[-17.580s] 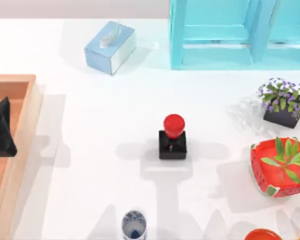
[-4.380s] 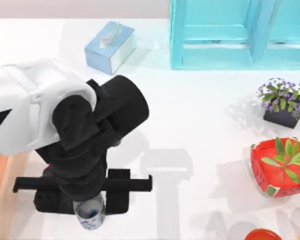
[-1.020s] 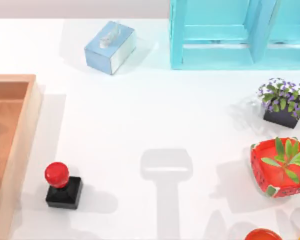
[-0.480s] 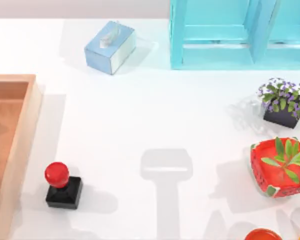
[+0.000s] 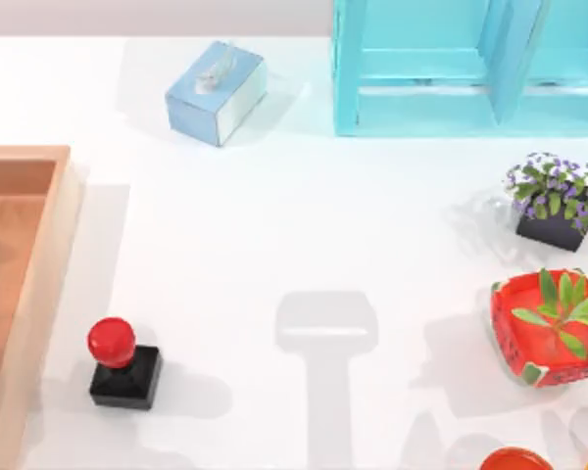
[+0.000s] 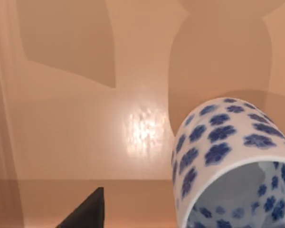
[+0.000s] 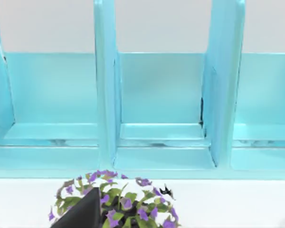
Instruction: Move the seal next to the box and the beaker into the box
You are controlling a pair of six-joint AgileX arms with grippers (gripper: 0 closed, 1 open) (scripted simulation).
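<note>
The seal (image 5: 123,363) is seen from above, upright just beside the box (image 5: 39,294), at its four o'clock. The beaker (image 6: 232,164) is caught by the left wrist camera, over the box floor (image 6: 85,137), close against the left gripper; its grip cannot be told.

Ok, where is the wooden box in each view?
Top view: box at the left edge, stamp just right of its wall.
Left wrist view: its floor lies behind the cup.
Right wrist view: faces the turquoise shelf and purple flowers.
Shared landmark: shelf and flowers, at the top view's right.
</note>
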